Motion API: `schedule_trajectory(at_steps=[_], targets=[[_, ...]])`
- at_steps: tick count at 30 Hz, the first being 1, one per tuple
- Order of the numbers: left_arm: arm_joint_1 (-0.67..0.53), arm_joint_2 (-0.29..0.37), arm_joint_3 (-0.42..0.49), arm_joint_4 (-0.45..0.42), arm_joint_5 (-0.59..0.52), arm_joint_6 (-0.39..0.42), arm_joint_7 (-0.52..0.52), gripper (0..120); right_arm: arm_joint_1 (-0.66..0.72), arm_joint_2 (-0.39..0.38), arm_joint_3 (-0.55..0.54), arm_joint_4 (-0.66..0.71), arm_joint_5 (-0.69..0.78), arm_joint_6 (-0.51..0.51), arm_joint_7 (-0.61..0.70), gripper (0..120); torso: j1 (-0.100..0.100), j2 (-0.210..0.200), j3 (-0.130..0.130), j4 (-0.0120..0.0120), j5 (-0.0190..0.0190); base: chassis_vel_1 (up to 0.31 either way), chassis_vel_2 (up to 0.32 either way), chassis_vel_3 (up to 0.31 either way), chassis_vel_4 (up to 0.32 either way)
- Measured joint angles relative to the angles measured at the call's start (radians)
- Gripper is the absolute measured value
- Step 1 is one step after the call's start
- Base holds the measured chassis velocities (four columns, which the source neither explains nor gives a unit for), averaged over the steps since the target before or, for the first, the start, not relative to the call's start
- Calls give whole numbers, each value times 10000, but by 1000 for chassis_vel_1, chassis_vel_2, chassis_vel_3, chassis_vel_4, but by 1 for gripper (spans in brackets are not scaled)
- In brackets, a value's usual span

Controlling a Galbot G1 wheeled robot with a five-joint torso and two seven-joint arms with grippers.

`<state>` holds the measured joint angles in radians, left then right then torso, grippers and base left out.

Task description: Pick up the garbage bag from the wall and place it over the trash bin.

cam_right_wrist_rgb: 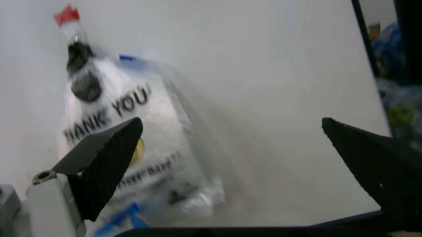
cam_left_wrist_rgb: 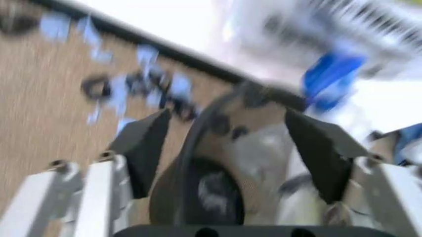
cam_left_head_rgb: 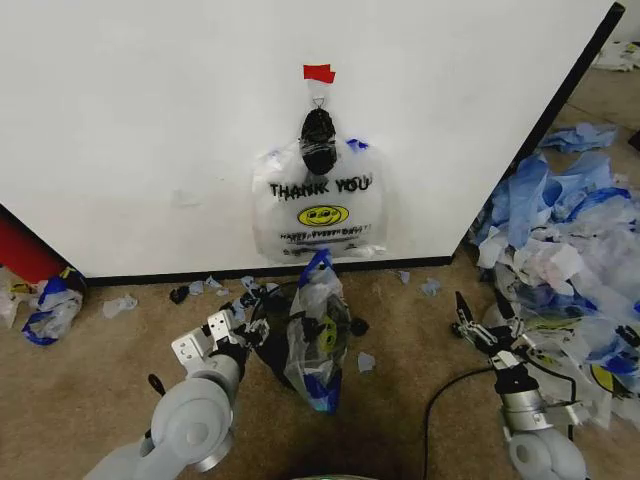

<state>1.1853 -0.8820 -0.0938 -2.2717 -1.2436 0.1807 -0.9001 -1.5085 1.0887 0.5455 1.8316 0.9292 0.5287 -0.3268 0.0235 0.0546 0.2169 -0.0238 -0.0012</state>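
The garbage bag [cam_left_head_rgb: 318,205] hangs flat on the white wall [cam_left_head_rgb: 150,120] from a black clip under a red tape piece [cam_left_head_rgb: 318,72], its "THANK YOU" lettering and yellow smiley facing me. It also shows in the right wrist view as the garbage bag [cam_right_wrist_rgb: 125,143]. On the floor below stands the black trash bin [cam_left_head_rgb: 268,352], with another see-through, blue-handled bag [cam_left_head_rgb: 317,335] draped on it. My left gripper [cam_left_head_rgb: 252,335] is open at the bin's left side. Its fingers straddle the bin's rim [cam_left_wrist_rgb: 197,148]. My right gripper [cam_left_head_rgb: 478,318] hovers open high on the right, apart from everything.
A big heap of blue-and-white plastic bags [cam_left_head_rgb: 570,230] covers the floor on the right. Small scraps [cam_left_head_rgb: 205,288] lie along the wall's black base strip. A red object [cam_left_head_rgb: 25,250] and a crumpled bag [cam_left_head_rgb: 50,310] sit at the far left.
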Motion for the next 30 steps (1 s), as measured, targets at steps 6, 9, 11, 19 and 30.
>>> schedule_trajectory(at_steps=[6, 9, 11, 19, 30], targets=[[-867, 941, -230, -124, 1212, -160, 991, 96, 97, -866, -586, 2154, 2235, -2267, 1817, 100, 0, 0, -1, -7, -2, 0, 0, 0, 0], [-991, 1441, -252, 300, 2479, -419, 1620, 100, 852, -1776, -1263, 3060, 3098, -3719, 3646, 100, 1, 0, 1, 4, -5, 0, 0, 0, 0], [-1018, 1533, -250, 383, 2660, -454, 1694, 100, 1189, -2104, -1547, 3312, 3439, -4181, 4288, 100, 1, -1, 1, 7, -6, 0, 0, 0, 0], [-1277, 1824, 95, 1050, 3113, -525, 1993, 100, 2708, -3373, -2295, 4568, 5260, -6945, 7556, 100, 1, 0, 2, 0, 0, 0, 0, 0, 0], [-1211, 2196, 139, 1620, 3733, -691, 2297, 100, 4458, -3393, -4307, 4565, 5927, -8756, 10540, 100, 1, 0, 1, 3, 3, 0, 0, 0, 0]])
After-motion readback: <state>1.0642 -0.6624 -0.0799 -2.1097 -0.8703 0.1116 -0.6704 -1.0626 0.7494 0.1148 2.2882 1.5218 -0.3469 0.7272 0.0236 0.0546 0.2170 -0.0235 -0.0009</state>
